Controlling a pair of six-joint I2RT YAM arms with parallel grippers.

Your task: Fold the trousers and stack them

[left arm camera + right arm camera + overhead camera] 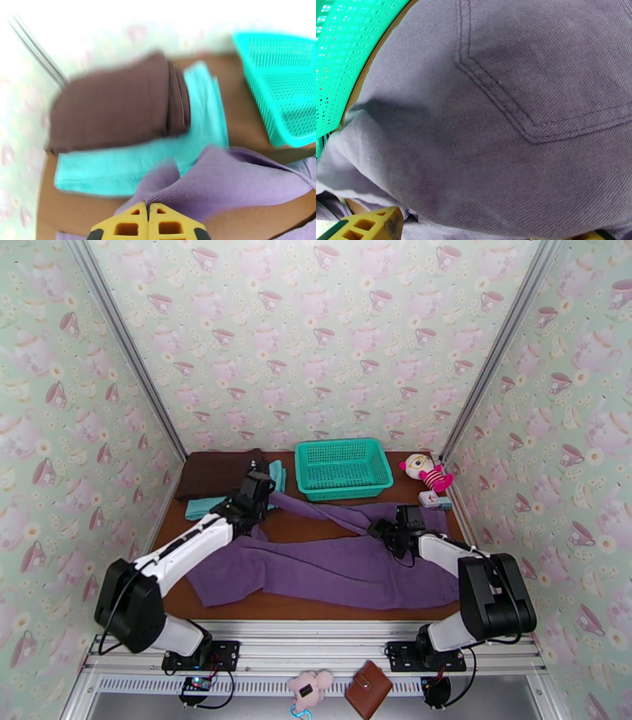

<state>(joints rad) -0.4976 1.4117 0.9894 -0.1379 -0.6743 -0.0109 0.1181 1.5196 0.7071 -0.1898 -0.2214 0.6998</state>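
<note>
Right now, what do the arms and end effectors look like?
The left arm and right arm have white links between bulky black joints, thin black cables at the bases. The left end effector and right end effector carry yellow fingers with rectangular cut-outs.

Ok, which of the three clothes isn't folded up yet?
The purple trousers, sprawled across the table. The dark brown garment and the teal garment under it lie folded.

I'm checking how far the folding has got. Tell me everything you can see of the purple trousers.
The trousers are purple twill-like cloth with a double-stitched patch pocket, lying unfolded and rumpled on the brown table. One leg runs along the near side; the other slants toward the far left, where the shut left end effector pinches its end. The open right end effector is at the seat.
</note>
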